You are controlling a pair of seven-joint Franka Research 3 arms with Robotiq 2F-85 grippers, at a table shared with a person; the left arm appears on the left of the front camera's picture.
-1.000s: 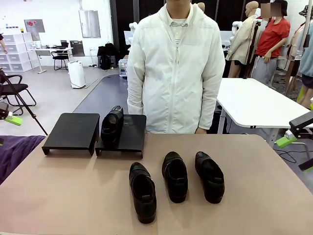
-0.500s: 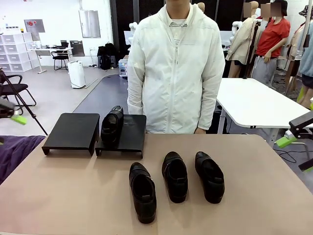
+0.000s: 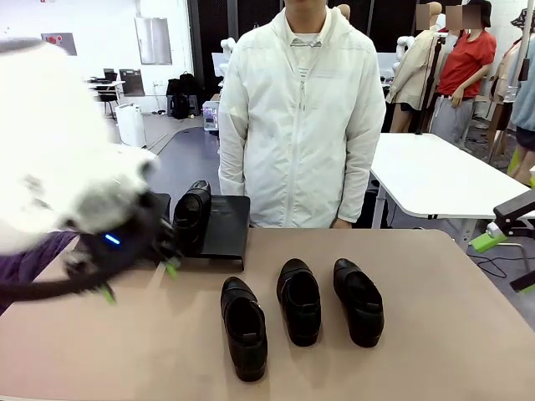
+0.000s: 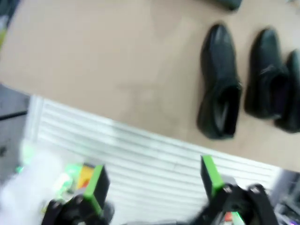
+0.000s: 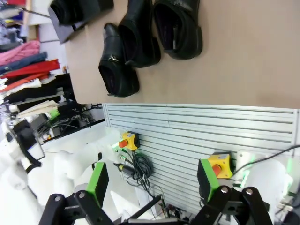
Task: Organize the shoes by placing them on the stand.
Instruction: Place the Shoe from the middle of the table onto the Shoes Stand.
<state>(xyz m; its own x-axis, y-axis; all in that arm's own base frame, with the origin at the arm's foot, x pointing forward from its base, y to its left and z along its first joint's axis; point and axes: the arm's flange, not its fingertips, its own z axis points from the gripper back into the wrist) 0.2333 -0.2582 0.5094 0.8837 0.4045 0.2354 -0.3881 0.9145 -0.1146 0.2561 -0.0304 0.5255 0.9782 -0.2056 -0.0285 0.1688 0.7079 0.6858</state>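
The white left arm has swung into the scene. Half a second ago only a green tip of it showed, far to the left of the black flat-topped stand. Now it looms close and blurred, and the left pincer hangs just left of the stand's near edge, high over the tan surface. Seen from its own wrist, the left pincer has its jaws spread wide with nothing between them.

Nothing else has shifted. One glossy black leather loafer sits on the left part of the stand. Three more lie on the surface in front of the stand and off to its right: the nearest loafer, the middle loafer and the right-hand loafer. The right pincer stays well to the right of the stand, also wide open and empty. The person in the white jacket stands behind the stand.

I read this as the start of a reach for the next shoe, probably the nearest loafer. One shoe is placed and three remain.
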